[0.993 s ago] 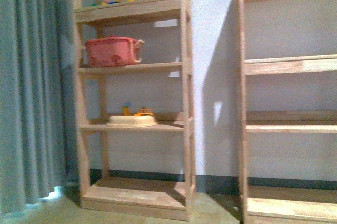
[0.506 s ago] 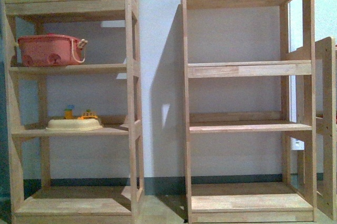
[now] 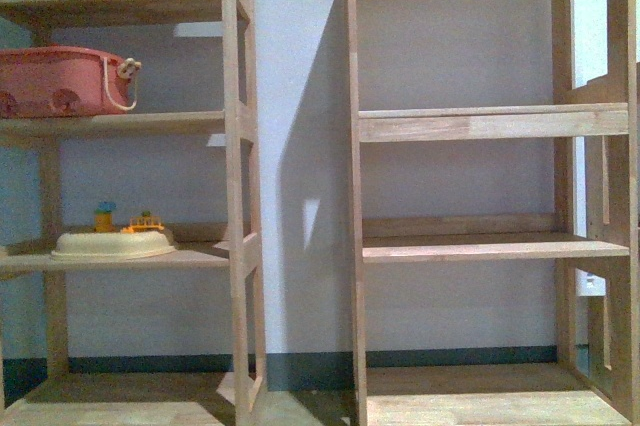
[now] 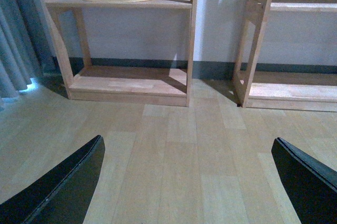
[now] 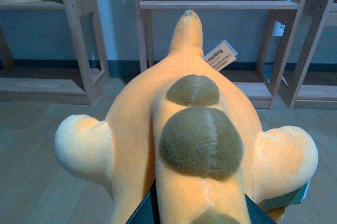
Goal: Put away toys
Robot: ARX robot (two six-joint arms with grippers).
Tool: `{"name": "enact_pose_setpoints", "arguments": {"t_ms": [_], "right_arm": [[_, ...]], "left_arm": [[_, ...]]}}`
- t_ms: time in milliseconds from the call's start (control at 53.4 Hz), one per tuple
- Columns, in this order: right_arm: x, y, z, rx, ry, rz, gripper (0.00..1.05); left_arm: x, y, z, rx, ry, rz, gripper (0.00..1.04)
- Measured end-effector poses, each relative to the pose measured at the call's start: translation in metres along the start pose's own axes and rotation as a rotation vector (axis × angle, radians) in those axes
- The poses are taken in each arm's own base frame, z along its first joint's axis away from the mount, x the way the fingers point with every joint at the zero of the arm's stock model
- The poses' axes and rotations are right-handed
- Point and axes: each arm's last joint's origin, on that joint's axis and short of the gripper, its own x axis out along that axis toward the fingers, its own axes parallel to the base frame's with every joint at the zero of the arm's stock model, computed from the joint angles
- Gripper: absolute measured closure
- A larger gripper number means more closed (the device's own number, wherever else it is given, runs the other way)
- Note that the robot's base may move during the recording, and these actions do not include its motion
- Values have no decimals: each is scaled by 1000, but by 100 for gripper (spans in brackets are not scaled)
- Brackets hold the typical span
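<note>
Most of the right tool (image 5: 200, 216) is hidden under the plush animal (image 5: 195, 103). Only dark slivers show on either side of the body at the frame's lower edge, so the contact itself cannot be seen. Still, the toy hangs clear of the floor (image 4: 174, 171) in that tool's grasp. The plush's near end is cut off, and its face cannot be made out.

Its long axis runs straight away from the wrist toward the right shelf unit (image 3: 460, 126). The tapered end points at that unit's lower boards, two olive-brown patches lie along the back, and pale rounded limbs stick out to each side. A white tag (image 5: 220, 56) juts out beside the taper.

The left tool (image 4: 187, 142) hangs above the floor in front of the left shelf unit. Its black fingers (image 4: 68, 182) are spread wide with nothing between them.

The front view shows neither arm. Beside the right shelf unit stands the left shelf unit (image 3: 235, 146), cut off at the frame edge, holding a pink basket (image 3: 55, 81) and a cream basin (image 3: 110, 243).
</note>
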Motion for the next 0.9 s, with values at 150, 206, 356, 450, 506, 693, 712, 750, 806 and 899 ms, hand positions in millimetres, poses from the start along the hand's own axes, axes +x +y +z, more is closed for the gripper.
{"name": "enact_pose_setpoints", "arguments": {"t_ms": [150,206,356,450,506,693,712,750,806,899], "right_arm": [[0,0,0,0,0,-1,98],[0,0,0,0,0,0,98],[0,0,0,0,0,0,98],[0,0,0,0,0,0,98],[0,0,0,0,0,0,98],[0,0,0,0,0,0,98],[0,0,0,0,0,0,98],[0,0,0,0,0,1,98],[0,0,0,0,0,1,98],[0,0,0,0,0,0,98]], "left_arm": [[0,0,0,0,0,1,6],[0,0,0,0,0,0,6],[0,0,0,0,0,0,6],[0,0,0,0,0,0,6],[0,0,0,0,0,0,6],[0,0,0,0,0,0,6],[0,0,0,0,0,0,6],[0,0,0,0,0,0,6],[0,0,0,0,0,0,6],[0,0,0,0,0,0,6]]}}
